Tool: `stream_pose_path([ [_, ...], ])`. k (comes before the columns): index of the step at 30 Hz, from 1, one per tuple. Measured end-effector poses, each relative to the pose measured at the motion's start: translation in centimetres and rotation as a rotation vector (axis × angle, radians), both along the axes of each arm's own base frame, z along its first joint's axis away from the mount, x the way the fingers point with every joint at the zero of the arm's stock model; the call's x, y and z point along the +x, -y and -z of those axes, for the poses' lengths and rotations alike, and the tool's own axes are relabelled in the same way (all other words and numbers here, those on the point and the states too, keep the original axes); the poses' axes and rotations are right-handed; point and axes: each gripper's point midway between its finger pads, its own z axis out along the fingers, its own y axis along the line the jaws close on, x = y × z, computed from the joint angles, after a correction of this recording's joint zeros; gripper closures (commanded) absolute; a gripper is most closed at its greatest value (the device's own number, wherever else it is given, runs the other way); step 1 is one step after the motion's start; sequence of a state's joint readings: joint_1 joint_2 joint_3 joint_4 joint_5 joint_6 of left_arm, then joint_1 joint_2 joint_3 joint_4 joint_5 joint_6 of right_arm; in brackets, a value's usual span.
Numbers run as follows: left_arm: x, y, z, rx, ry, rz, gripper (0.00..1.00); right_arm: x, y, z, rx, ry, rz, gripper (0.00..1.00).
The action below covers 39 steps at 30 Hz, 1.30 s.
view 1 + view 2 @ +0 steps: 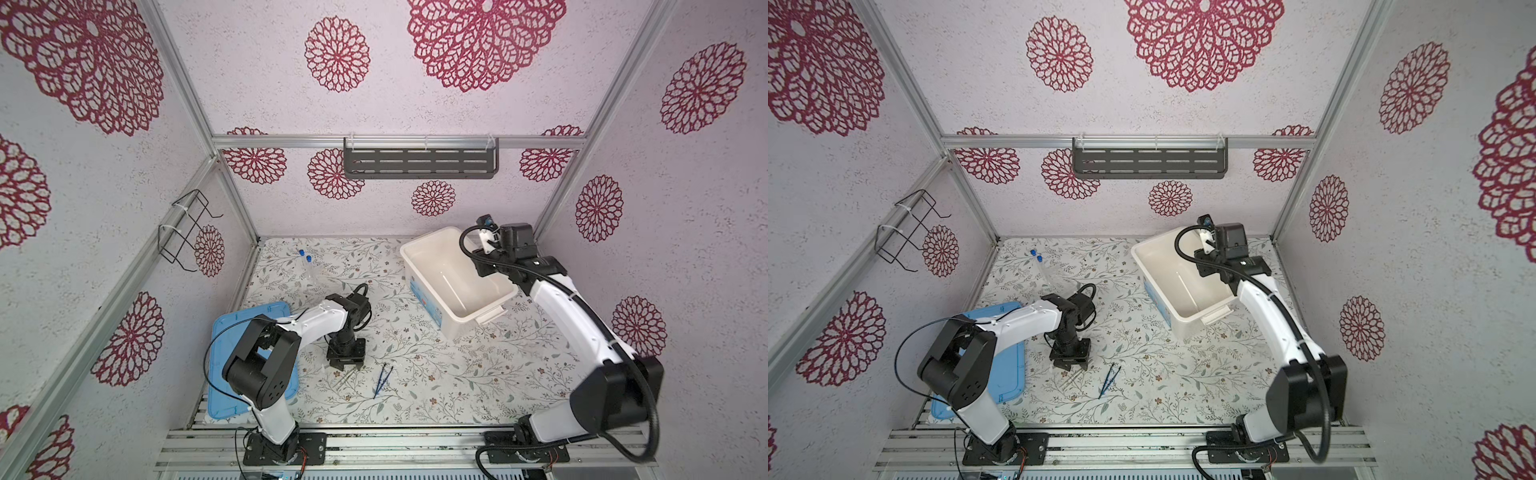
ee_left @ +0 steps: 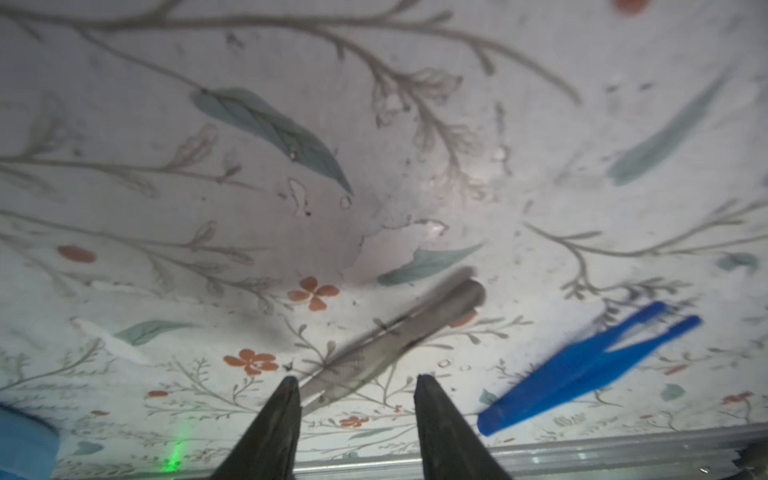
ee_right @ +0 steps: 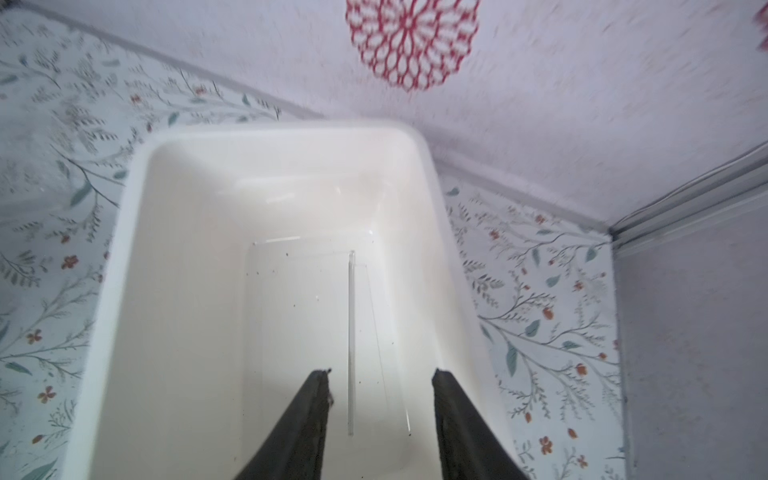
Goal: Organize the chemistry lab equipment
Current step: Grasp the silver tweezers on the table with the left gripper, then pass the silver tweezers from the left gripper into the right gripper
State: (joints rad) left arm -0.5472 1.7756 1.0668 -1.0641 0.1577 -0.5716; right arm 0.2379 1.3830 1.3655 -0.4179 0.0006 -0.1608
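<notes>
A silvery tool [image 2: 395,332] lies on the flowered mat [image 1: 415,374], and my left gripper [image 2: 357,379] hangs low over it, open, with one end of the tool between the fingers, close to one fingertip [image 2: 291,386]. In both top views this gripper [image 1: 347,368] points down at the tool [image 1: 345,379]. Dark blue tweezers [image 1: 382,380] [image 2: 582,365] lie just to the right. Two clear tubes with blue caps [image 1: 307,266] lie at the back left. My right gripper [image 3: 381,372] is open and empty above the white tub [image 3: 124,232], where a thin rod [image 3: 351,332] lies on the bottom.
The white tub [image 1: 419,245] stands at the back right. A flat light-blue lid [image 1: 232,332] lies at the front left, partly under the left arm. A wire rack [image 1: 183,228] hangs on the left wall and a grey shelf [image 1: 419,162] on the back wall.
</notes>
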Motion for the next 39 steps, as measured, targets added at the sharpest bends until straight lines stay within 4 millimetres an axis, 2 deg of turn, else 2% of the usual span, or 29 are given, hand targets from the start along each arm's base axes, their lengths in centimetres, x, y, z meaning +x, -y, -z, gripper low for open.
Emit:
stream_pose_path([
  [3, -0.2, -0.4, 0.8, 0.044, -0.031, 0.017, 0.58, -2.0, 0.5, -3.3, 0.032, 0.111, 0.001, 0.53],
  [6, 0.0, -0.2, 0.8, 0.059, -0.027, 0.041, 0.67, -3.3, 0.8, -4.5, 0.042, 0.161, 0.003, 0.52],
  [10, 0.0, 0.2, 0.9, 0.065, -0.028, 0.059, 0.84, -3.9, 1.0, -4.3, 0.042, 0.168, 0.006, 0.52],
  [15, -0.1, 0.5, 1.0, 0.059, -0.035, 0.061, 0.9, -4.1, 1.0, -3.5, 0.043, 0.154, 0.001, 0.52],
  [20, 0.0, 0.6, 0.9, 0.057, -0.034, 0.052, 0.98, -4.4, 0.6, -3.7, 0.071, 0.155, -0.015, 0.51],
  [25, 0.6, 1.1, 0.4, 0.05, -0.021, 0.038, 0.98, -4.7, -0.2, -3.6, 0.091, 0.141, -0.054, 0.5],
  [28, 2.0, 2.3, -1.2, 0.006, 0.014, 0.02, 0.98, -5.4, -1.6, -3.2, 0.121, 0.112, -0.122, 0.48],
  [31, 4.1, 4.1, -4.2, -0.089, 0.094, -0.009, 0.99, -6.9, -4.0, -2.3, 0.122, 0.047, -0.208, 0.46],
  [36, 8.1, 6.5, -11.4, -0.36, 0.269, -0.12, 1.0, -10.9, -10.4, -1.3, 0.207, -0.046, -0.449, 0.44],
  [39, 10.5, 7.6, -15.5, -0.549, 0.379, -0.195, 1.0, -13.5, -12.9, 0.1, 0.322, -0.104, -0.538, 0.44],
])
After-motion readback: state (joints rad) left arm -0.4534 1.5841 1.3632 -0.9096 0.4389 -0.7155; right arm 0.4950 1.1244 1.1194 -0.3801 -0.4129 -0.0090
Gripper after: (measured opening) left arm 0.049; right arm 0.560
